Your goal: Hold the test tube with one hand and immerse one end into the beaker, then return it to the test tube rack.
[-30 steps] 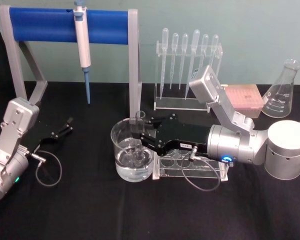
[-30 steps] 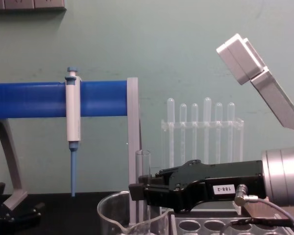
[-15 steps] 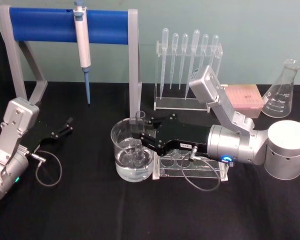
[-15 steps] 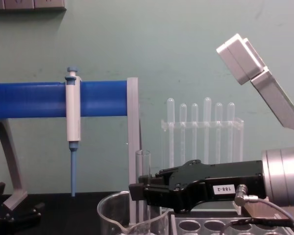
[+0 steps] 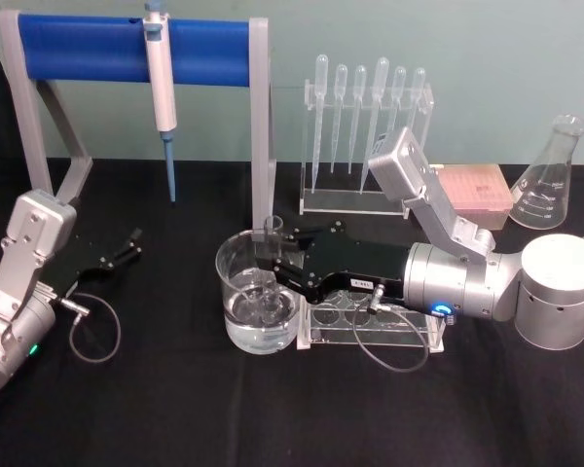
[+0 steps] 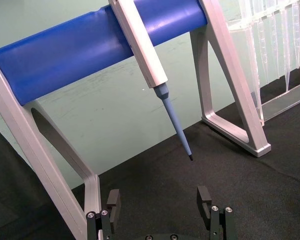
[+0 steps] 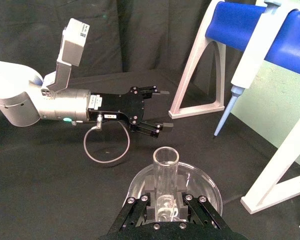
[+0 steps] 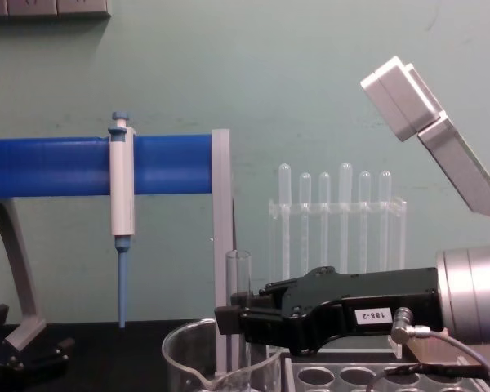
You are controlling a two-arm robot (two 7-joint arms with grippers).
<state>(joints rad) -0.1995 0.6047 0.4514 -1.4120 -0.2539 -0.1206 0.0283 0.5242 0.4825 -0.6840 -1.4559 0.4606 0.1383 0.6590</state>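
Note:
The test tube (image 5: 271, 233) stands upright with its lower end inside the beaker (image 5: 226, 282), which holds some clear liquid. My right gripper (image 5: 274, 265) reaches in from the right over the beaker's rim and is shut on the test tube. In the chest view the test tube (image 8: 238, 273) rises above the right gripper (image 8: 235, 318), and the beaker (image 8: 178, 355) sits below. The right wrist view looks down the test tube (image 7: 165, 172) into the beaker (image 7: 139, 184). My left gripper (image 5: 129, 245) rests open on the table at the left, its fingers (image 6: 113, 199) spread apart with nothing between them.
A blue bar stand (image 5: 88, 49) holding a blue-and-white pipettor (image 5: 160, 83) spans the back left. A rack of plastic pipettes (image 5: 365, 126), a pink box (image 5: 475, 190) and a conical flask (image 5: 550, 180) stand at the back right. A clear holed rack (image 5: 370, 326) lies under my right gripper.

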